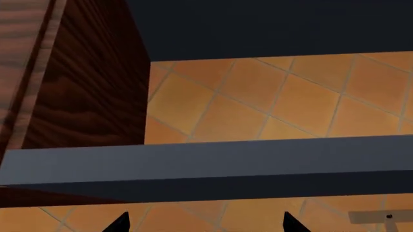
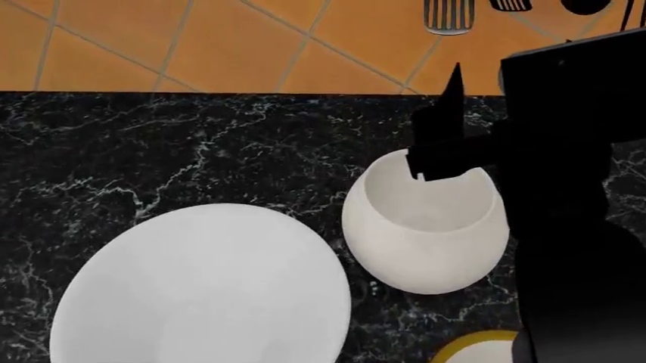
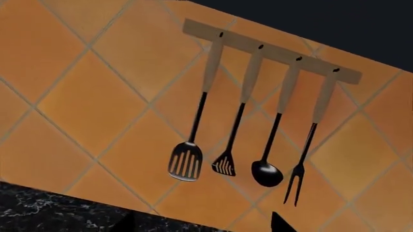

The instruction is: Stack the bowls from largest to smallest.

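Observation:
Three bowls stand on the black marble counter [image 2: 151, 151] in the head view. The wide shallow white bowl [image 2: 202, 291] is at the near left. The deep cream-white bowl [image 2: 424, 234] stands to its right. Only a yellow-rimmed edge of the small bowl [image 2: 474, 349] shows at the bottom. My right arm hangs over the deep bowl's far rim, one fingertip [image 2: 453, 87] pointing toward the wall. The right gripper [image 3: 201, 224] is open and holds nothing. My left gripper [image 1: 205, 223] is open too, with only wall tiles between its tips, and it does not show in the head view.
A wooden rack [image 3: 271, 50] on the orange tiled wall holds a slotted turner [image 3: 185, 162], a small spatula [image 3: 225, 164], a ladle [image 3: 266, 173] and a fork [image 3: 295, 183]. The left wrist view shows a dark wood cabinet [image 1: 84, 82] and a grey ledge [image 1: 206, 164].

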{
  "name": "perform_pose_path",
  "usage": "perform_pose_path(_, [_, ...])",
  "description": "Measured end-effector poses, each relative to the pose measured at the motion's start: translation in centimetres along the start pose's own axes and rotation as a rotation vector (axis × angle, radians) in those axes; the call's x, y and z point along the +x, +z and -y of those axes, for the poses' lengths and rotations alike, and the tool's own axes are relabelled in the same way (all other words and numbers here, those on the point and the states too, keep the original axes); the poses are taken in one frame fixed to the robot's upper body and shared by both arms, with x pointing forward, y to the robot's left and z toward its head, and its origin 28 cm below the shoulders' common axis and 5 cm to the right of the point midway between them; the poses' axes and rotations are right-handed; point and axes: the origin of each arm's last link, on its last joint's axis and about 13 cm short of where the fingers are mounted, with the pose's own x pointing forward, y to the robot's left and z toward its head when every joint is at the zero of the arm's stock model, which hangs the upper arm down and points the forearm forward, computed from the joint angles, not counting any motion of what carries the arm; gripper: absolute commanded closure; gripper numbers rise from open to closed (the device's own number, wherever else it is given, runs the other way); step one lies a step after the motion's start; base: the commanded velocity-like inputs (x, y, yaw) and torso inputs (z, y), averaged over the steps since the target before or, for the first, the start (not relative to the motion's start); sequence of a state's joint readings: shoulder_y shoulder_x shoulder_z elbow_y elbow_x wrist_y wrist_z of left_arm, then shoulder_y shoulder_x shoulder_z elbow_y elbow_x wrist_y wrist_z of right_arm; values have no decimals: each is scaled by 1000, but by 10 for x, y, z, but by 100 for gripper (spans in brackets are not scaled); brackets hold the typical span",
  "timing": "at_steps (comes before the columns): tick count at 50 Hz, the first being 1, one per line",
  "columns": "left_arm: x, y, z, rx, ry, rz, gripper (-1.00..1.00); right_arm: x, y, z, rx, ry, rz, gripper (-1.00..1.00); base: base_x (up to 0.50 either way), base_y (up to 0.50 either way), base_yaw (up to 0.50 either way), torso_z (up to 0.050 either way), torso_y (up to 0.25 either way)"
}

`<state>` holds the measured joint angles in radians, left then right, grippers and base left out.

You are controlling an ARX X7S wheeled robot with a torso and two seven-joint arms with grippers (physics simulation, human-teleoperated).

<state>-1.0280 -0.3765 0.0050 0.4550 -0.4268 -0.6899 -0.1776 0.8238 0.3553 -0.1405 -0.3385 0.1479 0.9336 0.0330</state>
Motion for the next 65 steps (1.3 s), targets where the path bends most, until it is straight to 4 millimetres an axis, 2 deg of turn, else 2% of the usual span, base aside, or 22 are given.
perform_pose_path(7, [-1, -1, 0, 0, -2, -3, -100, 0, 8, 5, 21, 11, -46, -100, 0, 0, 0, 0, 0])
perform_pose_path(15, [-3, -4, 0, -5, -5, -9, -100, 7, 25, 18, 35, 86, -189, -100, 0, 0, 0, 0, 0])
perform_pose_path(38, [-8, -13, -3, -8, -7, -21, -100, 57, 84, 52, 72, 323, -630, -100, 0, 0, 0, 0, 0])
perform_pose_path(44, [-9, -19, -4, -7, -8, -30, -100, 75, 84, 53, 96, 358, -721, -100, 0, 0, 0, 0, 0])
perform_pose_path(50, [-10, -27, -7, -3, -4, -44, -100, 92, 75, 51, 129, 355, -790, -100, 0, 0, 0, 0, 0])
perform_pose_path(65, [-14, -40, -12, 10, 4, -66, -100, 98, 48, 50, 145, 308, -895, -100, 0, 0, 0, 0, 0])
